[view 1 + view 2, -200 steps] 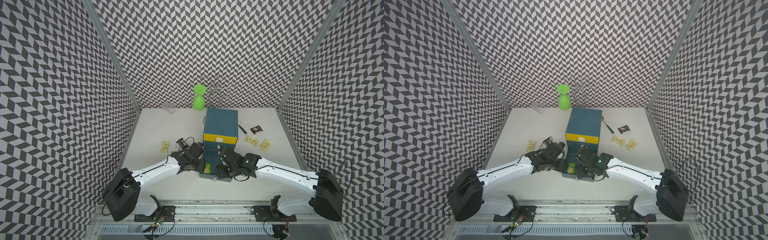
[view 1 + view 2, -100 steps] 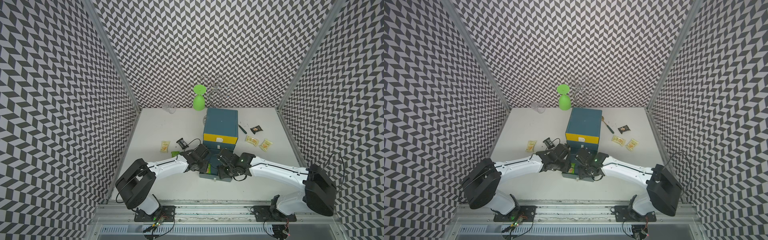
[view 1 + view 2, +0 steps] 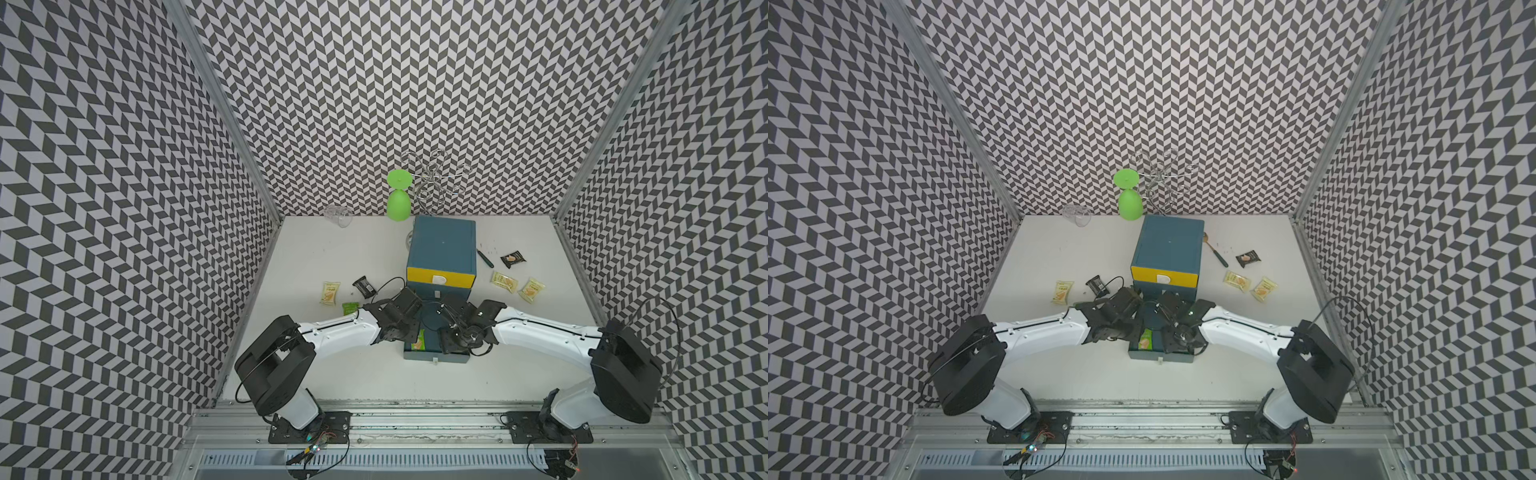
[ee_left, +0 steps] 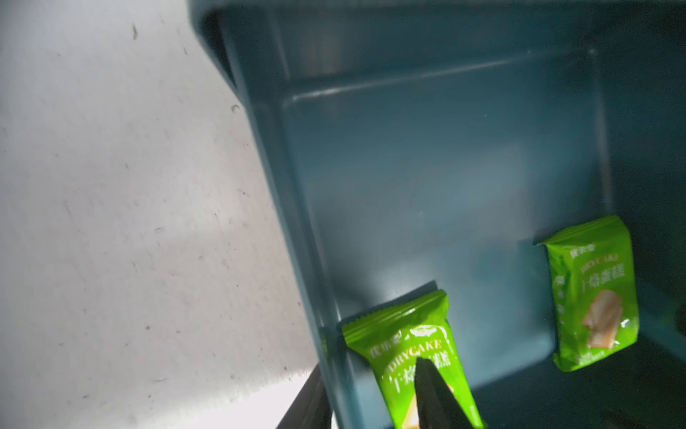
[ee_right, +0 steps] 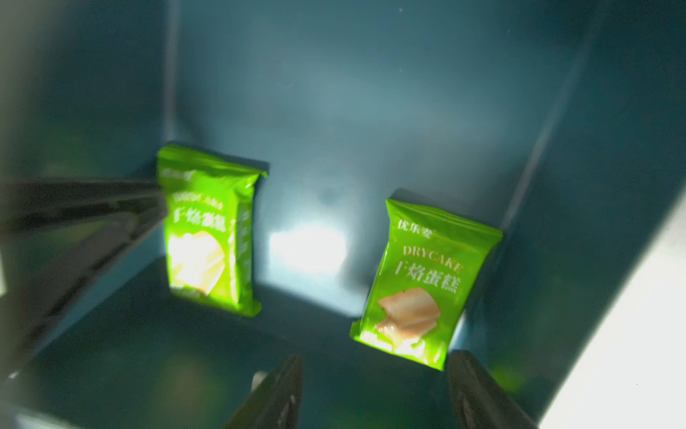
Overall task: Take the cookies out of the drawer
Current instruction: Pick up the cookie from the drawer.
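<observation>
Left end effector (image 4: 371, 371), right end effector (image 5: 375, 360) over drawer (image 4: 445, 167): two green cookies (image 5: 211, 230).

Since one second ago the left arm (image 3: 332, 332) has drawn its elbow in toward the middle. The left gripper (image 4: 369, 366) is still over the open drawer (image 3: 434, 356). Its jaws have come nearer together. One finger (image 4: 434, 393) now lies over a green packet (image 4: 408, 341); if it is pinched, I cannot tell. On the outer side of the left gripper, a loose green packet (image 3: 350, 308) on the counter (image 3: 316, 249), covered by the arm before, now shows. The right arm (image 3: 540, 332) also pulled its elbow inward a little.
</observation>
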Action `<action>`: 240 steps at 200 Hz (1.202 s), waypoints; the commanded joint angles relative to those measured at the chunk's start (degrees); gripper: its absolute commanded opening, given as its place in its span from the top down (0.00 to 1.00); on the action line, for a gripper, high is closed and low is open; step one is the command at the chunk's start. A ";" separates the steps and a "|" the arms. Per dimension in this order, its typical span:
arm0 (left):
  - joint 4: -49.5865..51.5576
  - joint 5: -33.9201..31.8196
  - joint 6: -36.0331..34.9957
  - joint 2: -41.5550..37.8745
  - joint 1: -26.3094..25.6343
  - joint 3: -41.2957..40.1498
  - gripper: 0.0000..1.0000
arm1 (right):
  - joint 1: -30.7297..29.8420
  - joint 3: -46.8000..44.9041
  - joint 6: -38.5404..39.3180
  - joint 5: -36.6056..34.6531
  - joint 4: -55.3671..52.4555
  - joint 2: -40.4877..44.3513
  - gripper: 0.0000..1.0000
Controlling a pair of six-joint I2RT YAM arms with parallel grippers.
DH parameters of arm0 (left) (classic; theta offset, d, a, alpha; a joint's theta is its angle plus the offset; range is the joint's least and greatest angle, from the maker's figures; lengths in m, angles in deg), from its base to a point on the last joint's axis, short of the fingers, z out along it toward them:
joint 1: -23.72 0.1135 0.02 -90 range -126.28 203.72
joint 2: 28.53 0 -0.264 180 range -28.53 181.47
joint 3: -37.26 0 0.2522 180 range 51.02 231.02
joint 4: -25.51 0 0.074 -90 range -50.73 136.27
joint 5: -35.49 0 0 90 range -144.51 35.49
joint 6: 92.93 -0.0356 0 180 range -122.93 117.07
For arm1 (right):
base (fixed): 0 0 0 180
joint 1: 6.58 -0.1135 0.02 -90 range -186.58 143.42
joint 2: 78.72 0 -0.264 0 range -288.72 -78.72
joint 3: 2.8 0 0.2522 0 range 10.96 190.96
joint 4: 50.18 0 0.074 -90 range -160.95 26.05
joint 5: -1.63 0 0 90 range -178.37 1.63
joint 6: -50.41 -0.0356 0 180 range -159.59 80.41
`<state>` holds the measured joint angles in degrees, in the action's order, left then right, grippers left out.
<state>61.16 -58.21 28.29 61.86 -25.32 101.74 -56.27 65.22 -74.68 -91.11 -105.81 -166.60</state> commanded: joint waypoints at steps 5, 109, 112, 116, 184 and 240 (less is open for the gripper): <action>-1.95 -0.95 0.76 1.47 -0.65 1.84 0.61 | 0.68 -0.47 1.47 -0.99 -0.32 -2.14 0.33; -3.44 -2.12 -0.02 5.63 -0.45 3.72 0.73 | 0.91 0.38 3.10 -3.13 2.72 -7.36 0.50; -3.43 -2.10 -0.14 5.66 -0.45 3.83 0.73 | 0.95 0.40 3.03 -3.20 2.87 -7.26 0.51; -3.39 -2.24 -0.26 5.56 -0.45 3.93 0.73 | 0.91 0.49 3.04 -3.28 3.04 -7.22 0.52; -2.91 -3.32 -2.02 6.12 0.33 5.88 0.75 | 0.92 3.11 3.55 -4.81 3.55 -5.70 0.66; -2.84 -3.67 -3.01 7.08 0.70 7.06 0.77 | 0.75 3.90 4.76 -2.56 5.20 -4.67 0.86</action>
<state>60.59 -61.67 26.91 67.37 -24.97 105.61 -55.51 67.08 -70.66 -94.65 -103.80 -172.06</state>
